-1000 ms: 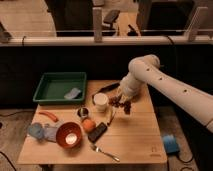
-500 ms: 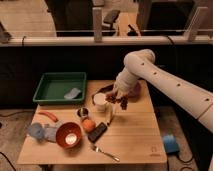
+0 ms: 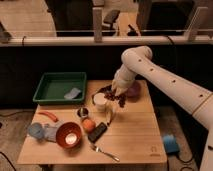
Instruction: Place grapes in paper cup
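My gripper (image 3: 113, 92) hangs from the white arm that reaches in from the right, over the middle of the wooden table. It is shut on the grapes (image 3: 118, 99), a dark reddish-purple bunch that dangles just right of the paper cup (image 3: 100, 102) and slightly above it. The white cup stands upright near the table's centre, with its rim touching or nearly touching the left end of the bunch. The fingers are visible above the bunch.
A green tray (image 3: 56, 86) holding a blue cloth stands at the back left. A metal cup (image 3: 83, 112), an orange fruit (image 3: 88, 124), an orange bowl (image 3: 68, 135), a dark bar (image 3: 97, 132), a fork (image 3: 104, 153) and a purple object (image 3: 133, 90) lie around the cup.
The arm has moved slightly left and up, still holding the grapes beside the paper cup.
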